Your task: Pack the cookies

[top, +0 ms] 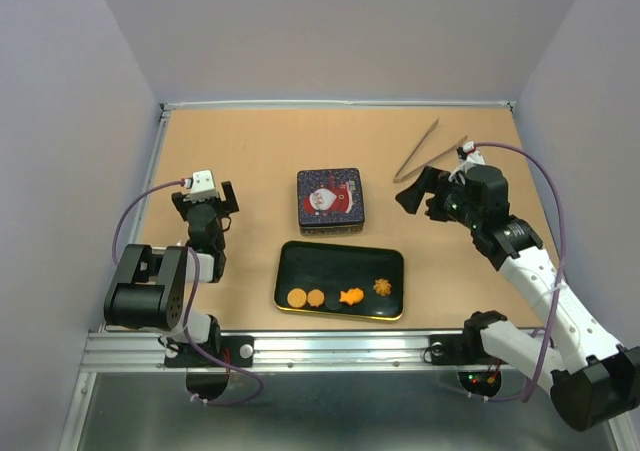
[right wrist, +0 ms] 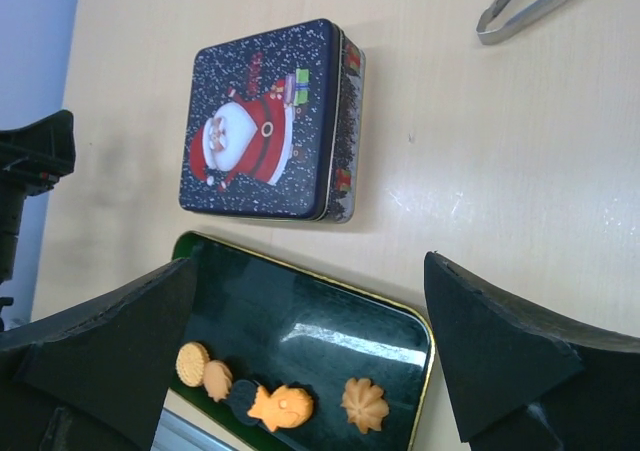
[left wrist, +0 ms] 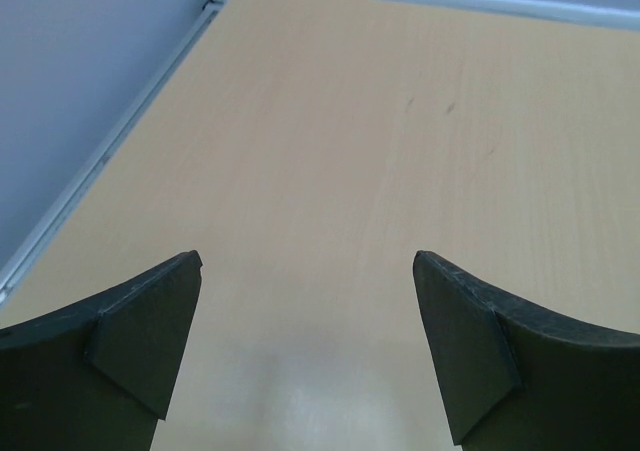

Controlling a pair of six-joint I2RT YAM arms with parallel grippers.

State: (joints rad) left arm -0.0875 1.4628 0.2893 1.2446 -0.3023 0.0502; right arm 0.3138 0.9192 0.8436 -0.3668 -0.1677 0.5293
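Cookies (top: 350, 296) in black tray (top: 340, 261) near Santa tin (top: 330, 200); left pincer (left wrist: 308, 266) and right pincer (right wrist: 310, 266) agape, empty.

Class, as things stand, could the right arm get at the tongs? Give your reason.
Probably yes. The tongs lie in the open close to the right arm's fingers, which are spread apart, and nothing stands between them. The tin sits off to one side, out of the way.

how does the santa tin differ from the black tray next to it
The santa tin is squarish, taller and lidded; the black tray is longer, shallow and open. The tin shows a Santa picture; the tray is plain, glossy and holds the cookies. Both lie flat and have rounded corners.
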